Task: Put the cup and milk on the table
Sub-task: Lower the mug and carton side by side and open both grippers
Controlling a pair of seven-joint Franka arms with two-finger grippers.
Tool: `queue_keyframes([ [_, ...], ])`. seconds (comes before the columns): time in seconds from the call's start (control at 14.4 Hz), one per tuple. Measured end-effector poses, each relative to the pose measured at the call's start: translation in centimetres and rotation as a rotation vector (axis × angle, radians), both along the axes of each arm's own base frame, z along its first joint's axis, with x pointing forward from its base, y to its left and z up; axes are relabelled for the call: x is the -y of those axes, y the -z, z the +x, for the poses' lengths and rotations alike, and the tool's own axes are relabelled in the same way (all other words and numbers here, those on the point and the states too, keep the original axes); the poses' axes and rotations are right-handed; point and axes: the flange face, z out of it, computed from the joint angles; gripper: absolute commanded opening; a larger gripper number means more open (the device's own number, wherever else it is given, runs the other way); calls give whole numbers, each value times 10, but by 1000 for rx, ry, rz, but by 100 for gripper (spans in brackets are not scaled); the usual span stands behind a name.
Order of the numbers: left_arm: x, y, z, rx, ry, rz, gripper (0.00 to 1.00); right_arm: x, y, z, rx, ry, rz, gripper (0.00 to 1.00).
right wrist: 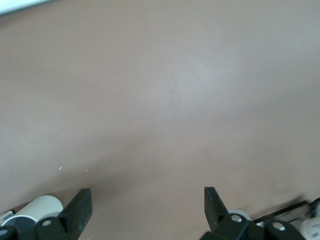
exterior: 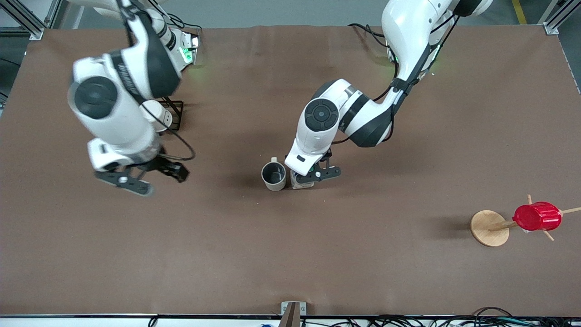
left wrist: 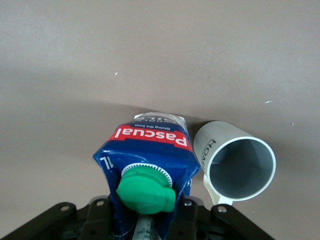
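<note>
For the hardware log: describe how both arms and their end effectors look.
Both arms have glossy white shells with black joint bands, round dark grey joint caps and thin black cables looping outside. The left end effector and right end effector are black two-finger units with silver screws.

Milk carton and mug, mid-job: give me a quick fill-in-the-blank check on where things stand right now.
1. The left gripper is at the milk carton, whose round cap is ____ in colour.
2. The grey-beige mug stands on the brown table right ____ the carton, mouth up.
3. The right gripper, over bare table toward the right arm's end, has its fingers ____ and holds nothing.
4. The red ribbed cup hangs on a wooden ____ with a round base.

Missing words: green; beside; open; rack
</note>
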Motion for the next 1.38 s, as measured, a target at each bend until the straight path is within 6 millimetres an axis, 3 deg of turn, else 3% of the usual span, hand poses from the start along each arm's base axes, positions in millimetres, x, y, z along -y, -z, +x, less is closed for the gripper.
queue_keyframes([
  [0.14, 3, 0, -2, 9, 11, 5, 3, 43, -34, -1, 32, -21, 2, 99],
  [0.28, 6, 1, -5, 15, 20, 10, 29, 89, -65, -8, 51, -18, -1, 99],
  [0.35, 7, 1, -5, 16, 19, 11, 48, 110, -78, -12, 57, -16, 1, 100],
  [0.42, 7, 2, -5, 15, 18, 12, 58, 130, -88, -16, 63, -16, 14, 100],
  [0.48, 7, 4, -5, 14, 18, 13, 85, 147, -96, -20, 63, -24, 26, 100],
  [0.55, 8, 5, -5, 14, 19, 11, 100, 164, -99, -24, 48, -37, 31, 100],
  [0.83, 8, 2, -2, 27, 21, 12, 100, 212, -96, -39, -47, -120, 43, 100],
  [1.04, -5, -18, 13, 127, 58, 85, 100, 211, -101, -42, -59, -173, 43, 100],
  [1.18, -36, -48, 34, 159, 27, 129, 100, 203, -109, -44, -66, -189, 45, 100],
  [1.38, -119, -124, 67, 177, -22, 157, 100, 192, -115, -49, -90, -210, 54, 100],
])
